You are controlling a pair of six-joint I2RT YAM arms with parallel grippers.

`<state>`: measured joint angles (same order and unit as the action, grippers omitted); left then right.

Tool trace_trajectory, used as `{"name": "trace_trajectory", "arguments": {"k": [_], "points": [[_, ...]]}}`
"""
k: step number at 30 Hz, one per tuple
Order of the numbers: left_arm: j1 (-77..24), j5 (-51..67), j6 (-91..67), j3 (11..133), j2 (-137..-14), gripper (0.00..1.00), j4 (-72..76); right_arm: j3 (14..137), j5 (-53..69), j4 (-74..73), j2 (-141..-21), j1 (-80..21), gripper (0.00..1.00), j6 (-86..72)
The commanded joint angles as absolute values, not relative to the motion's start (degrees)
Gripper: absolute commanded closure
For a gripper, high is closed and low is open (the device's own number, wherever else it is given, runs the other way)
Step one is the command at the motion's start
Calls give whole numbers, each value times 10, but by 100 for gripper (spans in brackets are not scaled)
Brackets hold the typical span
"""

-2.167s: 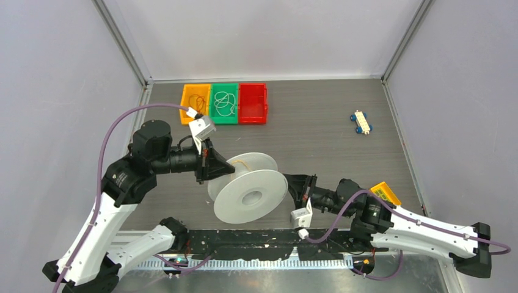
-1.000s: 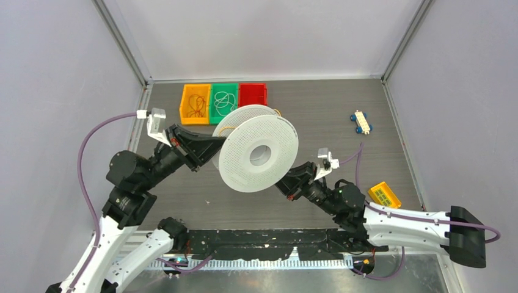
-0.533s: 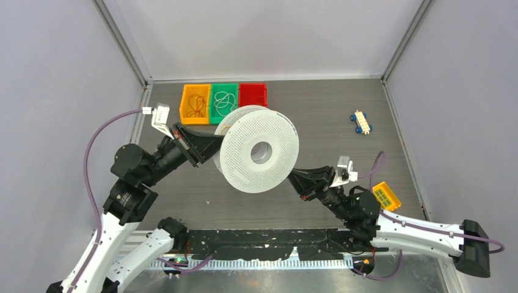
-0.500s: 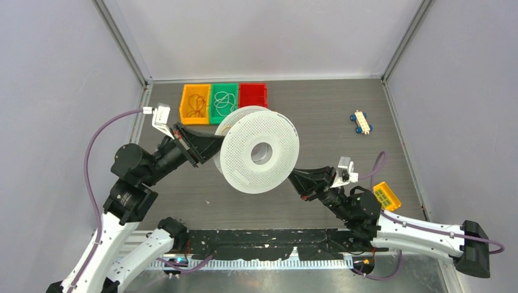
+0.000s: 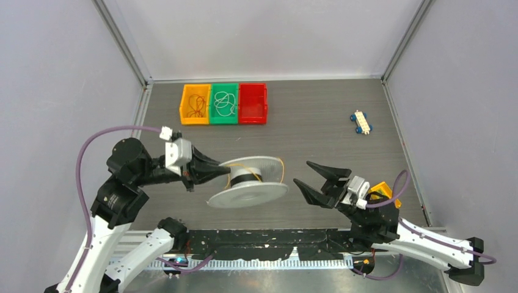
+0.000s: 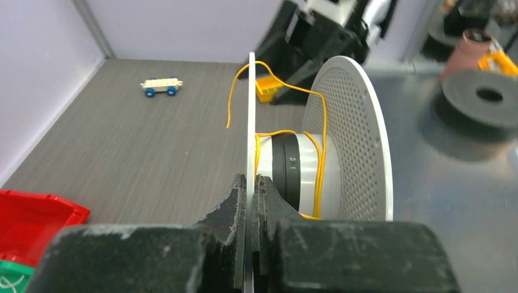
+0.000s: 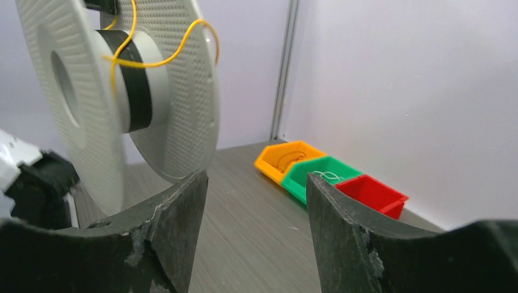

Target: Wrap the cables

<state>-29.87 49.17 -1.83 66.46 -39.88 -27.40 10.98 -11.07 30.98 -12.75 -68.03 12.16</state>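
Observation:
A white spool (image 5: 247, 194) with perforated flanges and a black-banded hub hangs from my left gripper (image 5: 221, 169), which is shut on the edge of one flange. The left wrist view shows that thin flange (image 6: 251, 116) pinched between the left gripper (image 6: 251, 182) fingertips. The yellow cable (image 5: 239, 166) runs loosely round the hub, with a loop standing off it (image 6: 322, 116). My right gripper (image 5: 301, 173) stands open just right of the spool, holding nothing. From the right wrist, the spool (image 7: 85, 104) and cable (image 7: 160, 61) sit ahead and left of the open right gripper (image 7: 256, 180).
Orange (image 5: 185, 102), green (image 5: 213, 115) and red (image 5: 253, 104) bins stand in a row at the back left; the orange and green ones hold thin wires. A toy car (image 5: 361, 122) sits at the back right. A small yellow block (image 5: 385, 191) lies behind the right wrist.
The right gripper has opened, let go of the spool and drawn back to the right. The left gripper has lifted the spool a little and turned it so its flanges lie nearly flat.

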Motion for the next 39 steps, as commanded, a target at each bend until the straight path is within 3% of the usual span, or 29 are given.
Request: {"name": "trace_trajectory", "arguments": {"k": [1,7,20,39], "points": [[-295,600,196,664,-404,100,-330,159,-43,160,-91,-683,33,272],[-294,648,304,745,-479,100,-445,185,11,115,-81,-683,34,329],[-288,645,241,774,-515,100,-437,267,131,25,-140,-684,41,543],[-283,645,188,790,-535,100,-435,286,110,42,-197,-687,43,694]]}}
